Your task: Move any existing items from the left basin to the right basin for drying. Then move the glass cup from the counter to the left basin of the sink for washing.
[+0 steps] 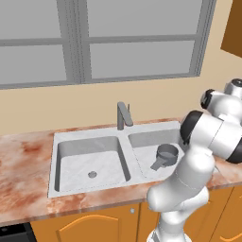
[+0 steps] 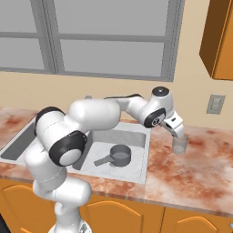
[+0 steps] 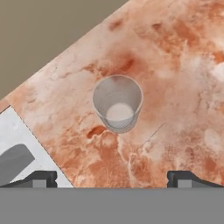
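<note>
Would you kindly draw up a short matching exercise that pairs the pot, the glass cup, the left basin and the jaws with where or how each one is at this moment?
Things:
1. pot
2. glass cup
3. left basin
4. gripper

States:
A. holds nothing but its drain hole
B. jaws open, just above the cup
C. upright on the counter, right of the sink
D. sitting in the right basin

Pairs: 1-D, 2-C, 3-A, 4-B
</note>
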Controlling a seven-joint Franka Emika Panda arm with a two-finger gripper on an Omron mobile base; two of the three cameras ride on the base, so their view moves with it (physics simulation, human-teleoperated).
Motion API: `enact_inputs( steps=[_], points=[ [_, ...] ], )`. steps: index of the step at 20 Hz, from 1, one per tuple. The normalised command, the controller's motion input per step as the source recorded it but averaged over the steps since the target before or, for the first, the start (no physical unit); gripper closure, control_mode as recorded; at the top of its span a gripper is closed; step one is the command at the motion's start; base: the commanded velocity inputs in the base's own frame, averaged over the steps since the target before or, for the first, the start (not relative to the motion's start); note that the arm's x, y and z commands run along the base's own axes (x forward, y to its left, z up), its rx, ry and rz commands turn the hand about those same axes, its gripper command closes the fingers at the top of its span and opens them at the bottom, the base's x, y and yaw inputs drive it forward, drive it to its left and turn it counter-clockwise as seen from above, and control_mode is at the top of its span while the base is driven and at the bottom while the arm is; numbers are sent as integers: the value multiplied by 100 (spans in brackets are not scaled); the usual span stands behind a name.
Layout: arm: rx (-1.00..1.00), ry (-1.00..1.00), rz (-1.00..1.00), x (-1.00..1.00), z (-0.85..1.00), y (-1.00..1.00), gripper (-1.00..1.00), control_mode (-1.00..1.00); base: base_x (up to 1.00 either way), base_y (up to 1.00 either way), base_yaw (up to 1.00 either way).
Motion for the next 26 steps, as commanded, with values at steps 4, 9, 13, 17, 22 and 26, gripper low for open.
enact_inputs(
  steps=[4,9,13,17,22,26],
  points=[
    [0,6,2,15,-12,0,-100,-100,0,0,0],
    [0,3,4,7,-16,-3,-100,-100,0,0,0],
    [0,0,5,3,-18,-9,-100,-100,0,0,0],
    [0,0,6,3,-16,-10,-100,-100,0,0,0],
    [0,0,6,9,-14,-4,-100,-100,0,0,0],
    [0,1,8,13,-16,-1,-100,-100,0,0,0]
  ],
)
